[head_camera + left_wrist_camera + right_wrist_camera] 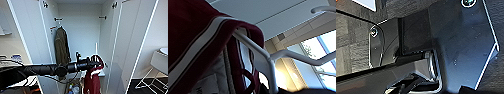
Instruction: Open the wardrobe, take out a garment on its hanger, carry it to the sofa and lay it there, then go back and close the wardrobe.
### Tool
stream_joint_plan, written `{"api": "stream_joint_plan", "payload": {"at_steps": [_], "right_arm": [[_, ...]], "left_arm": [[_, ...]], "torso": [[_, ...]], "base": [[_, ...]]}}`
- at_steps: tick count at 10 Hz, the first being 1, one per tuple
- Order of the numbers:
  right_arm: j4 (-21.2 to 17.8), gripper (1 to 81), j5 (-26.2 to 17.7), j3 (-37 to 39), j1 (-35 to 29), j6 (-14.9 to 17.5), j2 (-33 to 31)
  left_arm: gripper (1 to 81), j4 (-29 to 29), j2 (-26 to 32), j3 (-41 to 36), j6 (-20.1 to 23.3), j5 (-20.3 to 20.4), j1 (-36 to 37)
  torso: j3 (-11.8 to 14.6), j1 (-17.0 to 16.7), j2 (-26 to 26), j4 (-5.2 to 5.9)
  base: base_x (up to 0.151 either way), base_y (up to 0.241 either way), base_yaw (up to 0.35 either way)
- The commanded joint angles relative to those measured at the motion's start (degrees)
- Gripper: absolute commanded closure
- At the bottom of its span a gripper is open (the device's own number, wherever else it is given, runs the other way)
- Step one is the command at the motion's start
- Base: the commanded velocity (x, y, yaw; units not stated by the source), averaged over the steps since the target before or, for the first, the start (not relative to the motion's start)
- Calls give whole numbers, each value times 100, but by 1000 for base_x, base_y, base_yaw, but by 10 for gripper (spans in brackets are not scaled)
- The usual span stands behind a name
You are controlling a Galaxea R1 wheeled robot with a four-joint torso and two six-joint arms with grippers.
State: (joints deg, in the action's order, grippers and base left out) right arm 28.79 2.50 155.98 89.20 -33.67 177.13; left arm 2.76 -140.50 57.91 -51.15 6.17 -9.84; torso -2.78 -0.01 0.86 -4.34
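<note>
Maroon garment (92, 80) hangs at lower centre from your left hand (96, 62), seemingly clamped on the hanger (268, 60), clearing the open wardrobe (80, 27).

Open wardrobe (80, 30); maroon garment (92, 81) on hanger (268, 60)

Left arm (42, 69) stretched level across the head view from the picture's left, black and cable-wrapped, wrist pointing right. Left gripper (96, 63) at its far end, closed around the white hanger (268, 58) that carries the maroon jacket (92, 80). Right gripper's state not discernible.
</note>
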Motion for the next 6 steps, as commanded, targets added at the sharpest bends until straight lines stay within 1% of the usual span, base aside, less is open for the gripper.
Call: {"api": "stream_joint_plan", "payload": {"at_steps": [1, 6], "right_arm": [[3, 10, -224, -42, -240, 27, 62], [3, 10, -224, -42, -248, 27, 62]], "left_arm": [[811, -161, -14, -139, 18, 508, 1076], [811, -179, -14, -113, 26, 473, 970]], "torso": [[0, 1, 0, 0], [0, 1, 0, 0]], "base": [[0, 0, 0], [0, 0, 0]]}}
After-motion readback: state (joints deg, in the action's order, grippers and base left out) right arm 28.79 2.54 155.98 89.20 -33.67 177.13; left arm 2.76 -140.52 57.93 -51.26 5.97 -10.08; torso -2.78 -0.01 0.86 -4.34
